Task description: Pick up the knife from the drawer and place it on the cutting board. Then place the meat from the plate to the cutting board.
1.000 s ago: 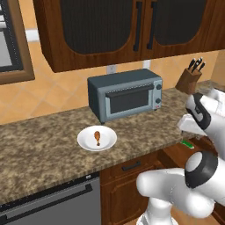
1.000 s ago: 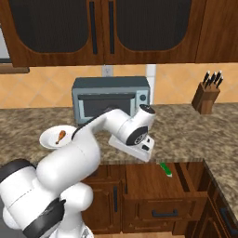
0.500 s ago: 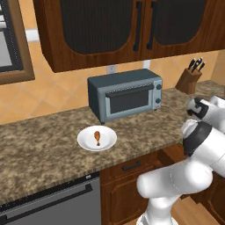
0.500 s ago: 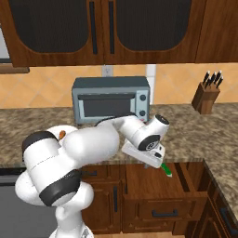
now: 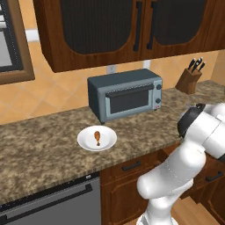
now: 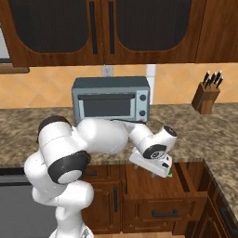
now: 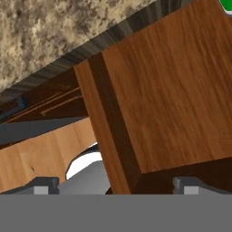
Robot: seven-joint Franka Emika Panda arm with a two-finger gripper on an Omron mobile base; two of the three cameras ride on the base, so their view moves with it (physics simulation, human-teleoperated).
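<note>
The hand [image 6: 159,168] hangs over the pulled-out drawer [image 6: 160,197], a green speck of knife [image 6: 169,173] beside it.

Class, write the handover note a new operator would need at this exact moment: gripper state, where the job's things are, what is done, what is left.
Gripper: open, empty, above the open drawer.
Knife: a bit of green handle shows at the hand view's top right corner, so it lies in the drawer, not yet grasped.
Meat: a drumstick lying on the white plate on the counter, in front of the toaster oven.
Cutting board: I cannot place it.
Done: drawer is open, hand is over it.
Left: grasp the knife, put it on the cutting board, then move the meat there.
</note>
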